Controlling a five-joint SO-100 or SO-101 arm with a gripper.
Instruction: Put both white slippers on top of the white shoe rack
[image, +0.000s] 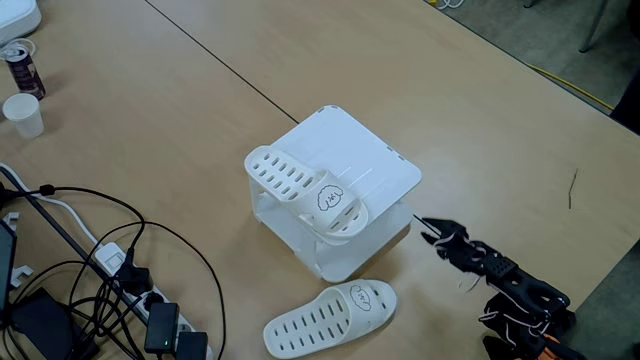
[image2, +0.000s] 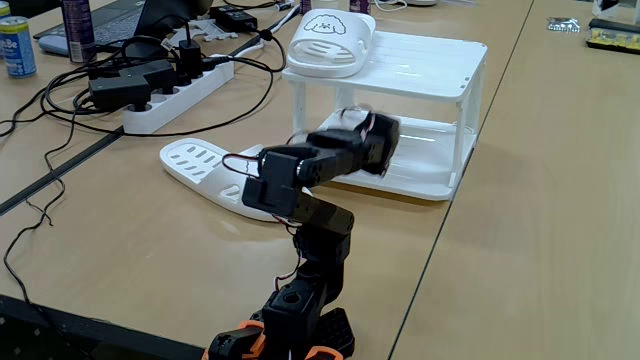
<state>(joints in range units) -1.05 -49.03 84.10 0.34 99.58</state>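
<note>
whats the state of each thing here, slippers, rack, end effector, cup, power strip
slipper on rack: upright on the top panel, along one edge, toe overhanging
slipper on table: flat on its sole beside the rack, not yet placed
white shoe rack: standing upright, rest of the top bare
end effector: empty, near the rack's lower level; open or shut unclear
paper cup: upright
power strip: several plugs in

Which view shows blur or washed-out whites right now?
In a fixed view the gripper end is motion-smeared, while the shoe rack stays sharp. In a fixed view from above, lighting is even, but the slipper on the rack blends into the white top; shadows are soft.
</note>
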